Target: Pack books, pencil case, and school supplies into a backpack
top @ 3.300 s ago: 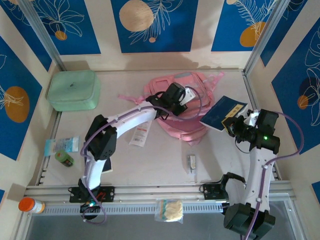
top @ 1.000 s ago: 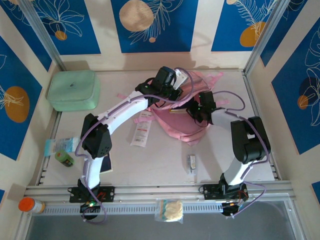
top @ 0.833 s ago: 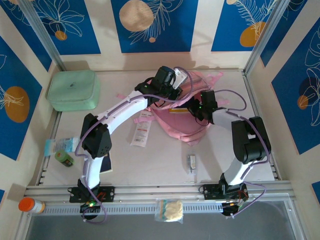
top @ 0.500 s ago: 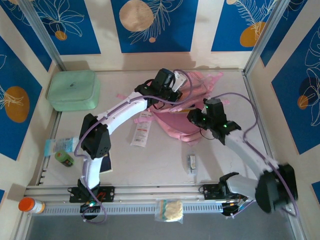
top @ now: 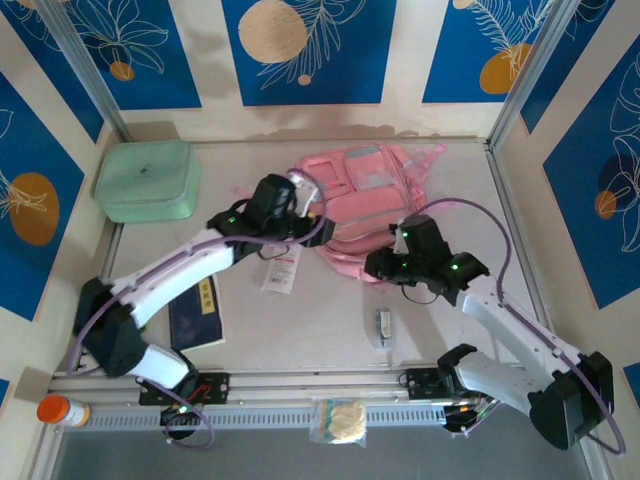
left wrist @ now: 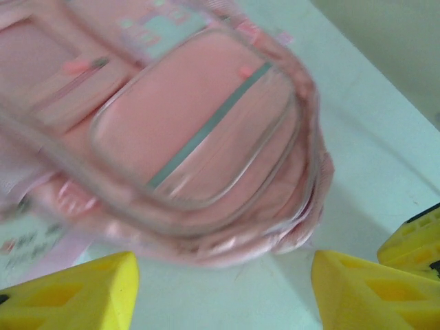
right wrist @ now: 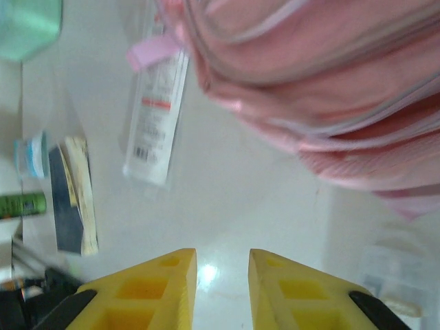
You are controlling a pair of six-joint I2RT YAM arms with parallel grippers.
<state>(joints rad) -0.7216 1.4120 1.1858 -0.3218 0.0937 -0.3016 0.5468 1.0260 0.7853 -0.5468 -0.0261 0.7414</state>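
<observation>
The left gripper (left wrist: pixel 223 292) spreads wide and empty, the right gripper (right wrist: pixel 221 271) narrowly parted and empty, near the soft pink backpack (top: pixel 375 195); the flat white pencil case (top: pixel 282 268), likely light and limp, lies just beside it, best pinched across an edge

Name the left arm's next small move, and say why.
Probably lower the open left gripper onto the long flat white printed pencil pouch. It lies on the table close to that gripper, not yet packed into the pale pink fabric backpack.
</observation>
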